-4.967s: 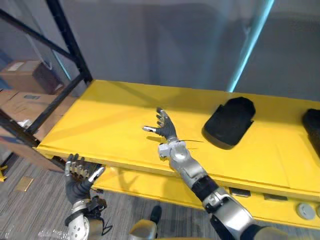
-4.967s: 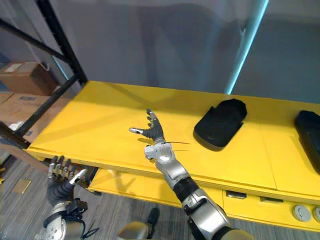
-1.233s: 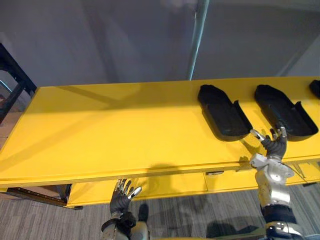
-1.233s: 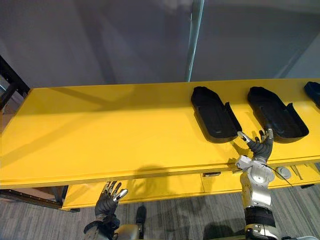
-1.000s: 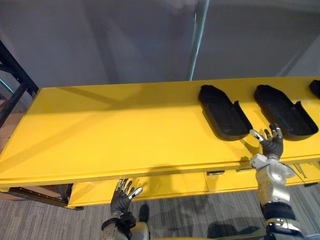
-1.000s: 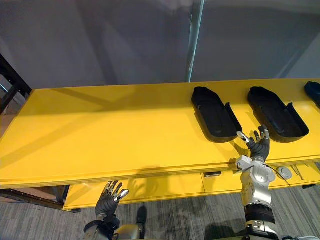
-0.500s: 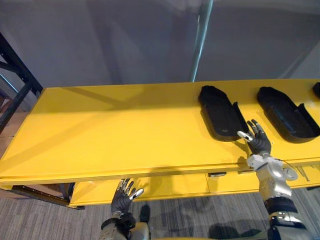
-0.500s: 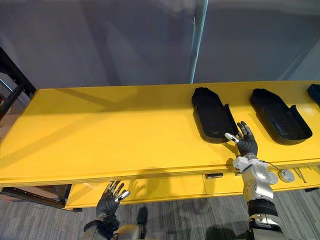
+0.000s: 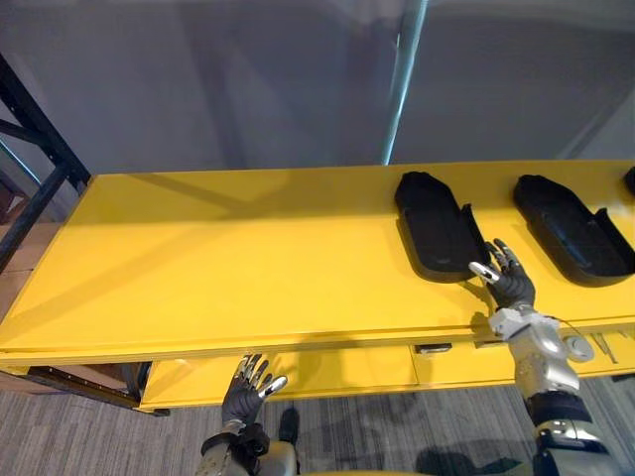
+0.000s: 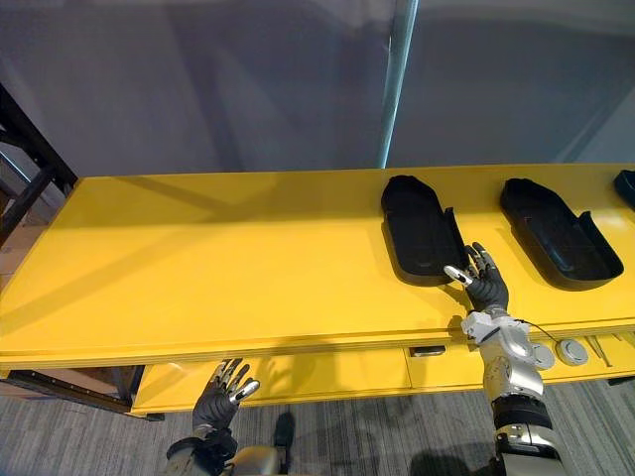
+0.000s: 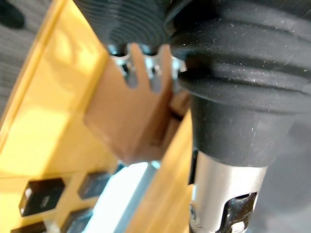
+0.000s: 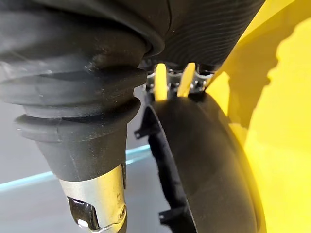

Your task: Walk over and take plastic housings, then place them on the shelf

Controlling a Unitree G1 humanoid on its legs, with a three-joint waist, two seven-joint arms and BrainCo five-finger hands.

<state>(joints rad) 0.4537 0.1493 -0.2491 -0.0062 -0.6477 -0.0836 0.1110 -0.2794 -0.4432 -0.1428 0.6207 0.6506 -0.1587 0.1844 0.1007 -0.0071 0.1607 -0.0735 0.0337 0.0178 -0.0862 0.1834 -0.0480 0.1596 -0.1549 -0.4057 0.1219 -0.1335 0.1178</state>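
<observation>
1. Three black plastic housings lay on the yellow desk. Two were whole at right, and a third housing was cut off at the right edge.
2. The right robot hand, fingers spread wide and holding nothing, sat at the leftmost housing's near end.
3. The left robot hand hung open below the desk's near edge.

warehouse: yellow shelf, black racking

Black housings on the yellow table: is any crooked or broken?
Nothing stands out. The left housing and right housing lie open side up on the yellow table, slanted alike, no damage visible. The open right hand is at the left housing's near end. The left hand hangs below the table.
</observation>
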